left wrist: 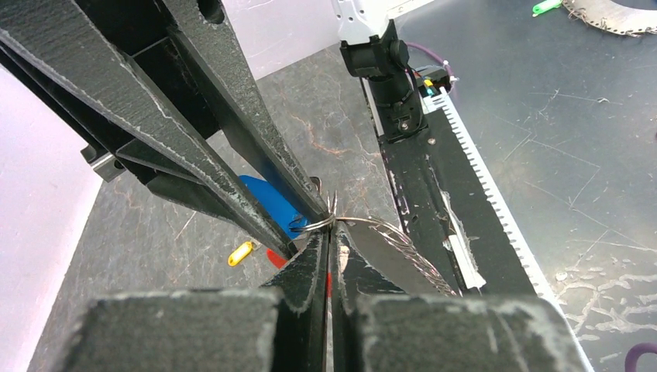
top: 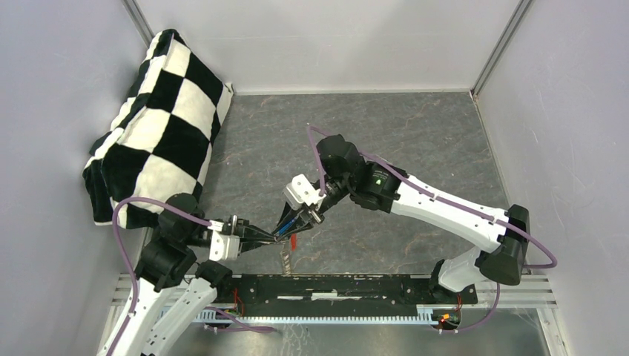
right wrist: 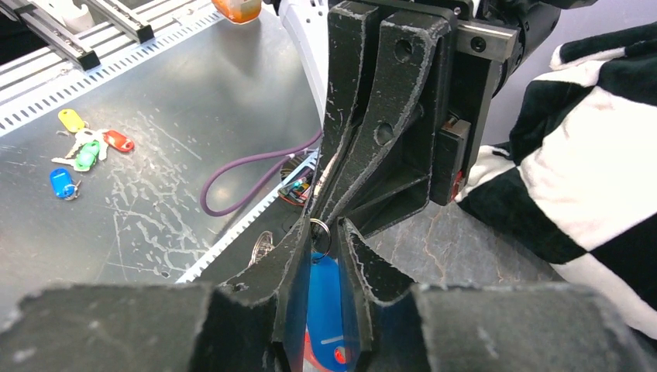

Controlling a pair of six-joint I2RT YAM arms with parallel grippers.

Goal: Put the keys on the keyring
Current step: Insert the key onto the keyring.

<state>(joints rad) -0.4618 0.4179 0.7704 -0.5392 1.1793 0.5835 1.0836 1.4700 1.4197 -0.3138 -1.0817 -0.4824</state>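
Grey marbled worktop (top: 415,141), white walls (top: 334,37). Left claw (left wrist: 328,235) pinched on wire ring (left wrist: 308,225); right claw (right wrist: 325,229) narrowly parted astride blue-capped key (right wrist: 325,302), contact unclear.

No legible text, brand, number or sign in any of the three views. Blue key tag (right wrist: 329,298) carried a small pale mark, too blurred to read. Coloured tags (right wrist: 84,147) on the metal bench (right wrist: 178,101) showed no readable lettering.
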